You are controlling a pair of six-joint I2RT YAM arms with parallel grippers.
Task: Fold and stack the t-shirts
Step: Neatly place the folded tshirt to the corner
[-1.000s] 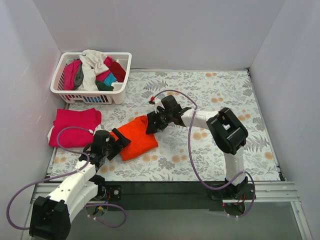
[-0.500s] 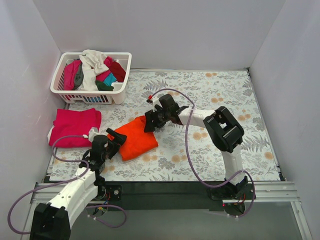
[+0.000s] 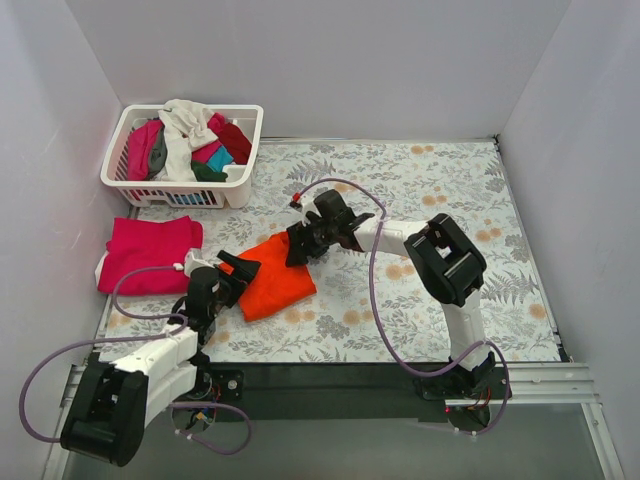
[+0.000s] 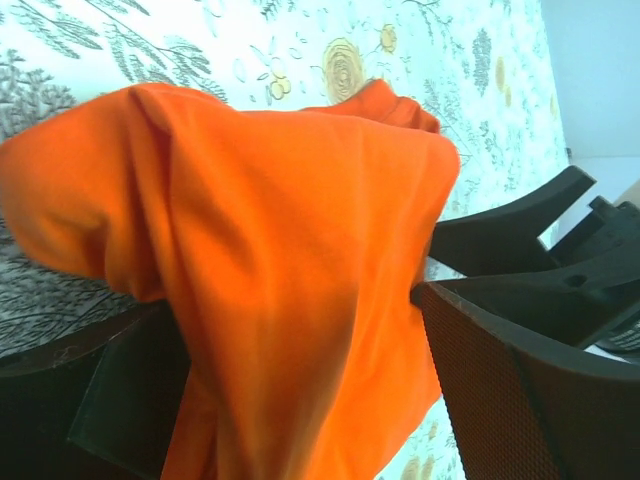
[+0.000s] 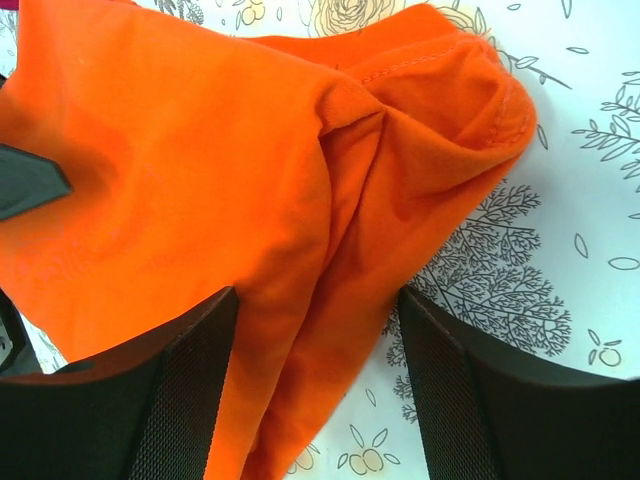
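Both arms were at the orange shirt [image 3: 272, 282] on the desk [image 3: 450, 180].
The left fingers [image 4: 520, 390] were still open around its near-left edge, the right fingers [image 5: 180, 400] clamped its far edge; cloth bunched between each pair.

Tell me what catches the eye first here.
The bright orange t-shirt at mid-table stands out most, pinched at one end by the right gripper, with the left gripper still open around the other. Next come the folded magenta-pink t-shirt lying to its left, and the white basket heaped with more shirts in the far left corner.
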